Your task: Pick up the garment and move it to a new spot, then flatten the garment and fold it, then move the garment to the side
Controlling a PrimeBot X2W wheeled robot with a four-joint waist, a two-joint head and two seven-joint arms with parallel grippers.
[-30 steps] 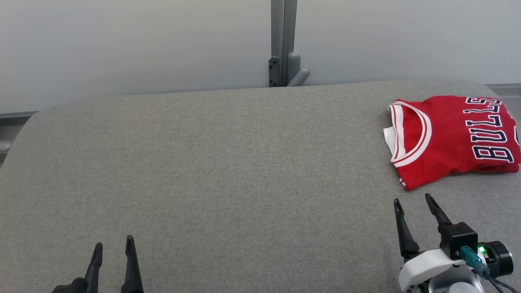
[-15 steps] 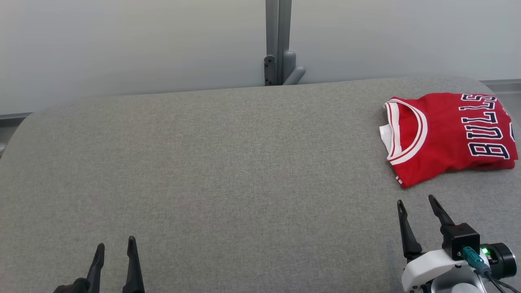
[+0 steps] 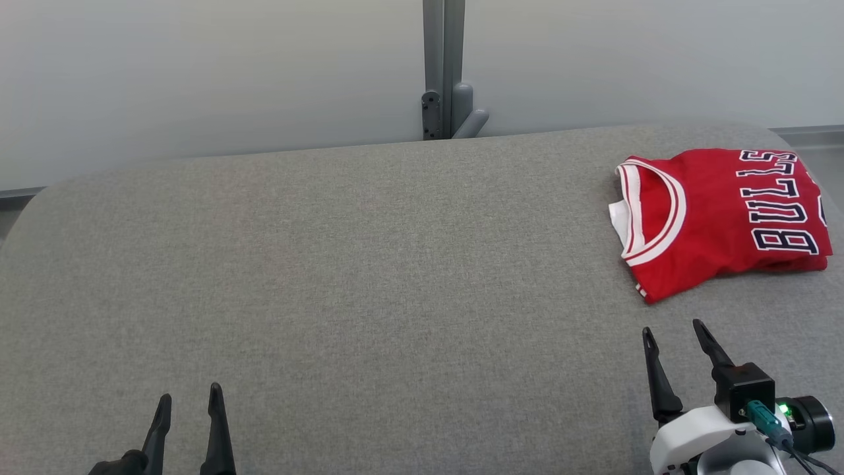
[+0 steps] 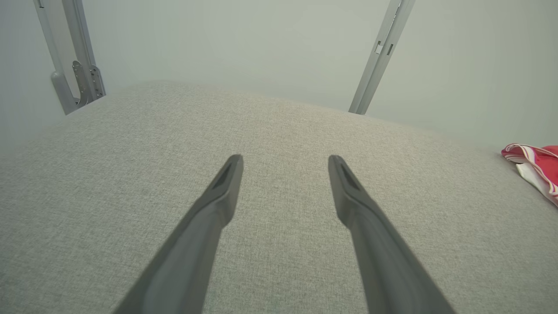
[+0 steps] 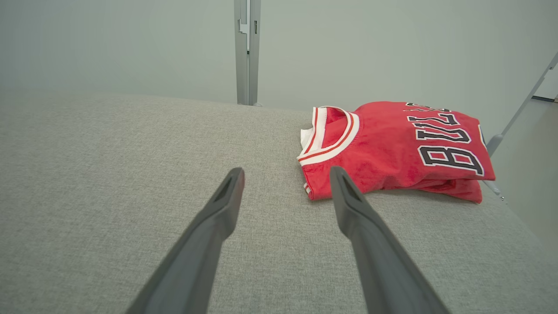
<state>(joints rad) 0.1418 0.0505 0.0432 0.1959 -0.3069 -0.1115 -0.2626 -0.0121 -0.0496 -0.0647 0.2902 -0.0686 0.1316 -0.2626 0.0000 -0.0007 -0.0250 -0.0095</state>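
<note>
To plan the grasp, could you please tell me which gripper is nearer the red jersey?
Right. The right gripper hovers just short of the jersey, not touching; the left gripper is far to its left.

Head view: the left gripper is cut by the bottom edge at 7 o'clock, with its body out of frame below the fingers. The right gripper has its wrist housing cut at 5 o'clock. The grey post is cut at 12 o'clock.

Left wrist view: the garment is cut by the edge at 3 o'clock. Its folded-under layers are hidden.
</note>
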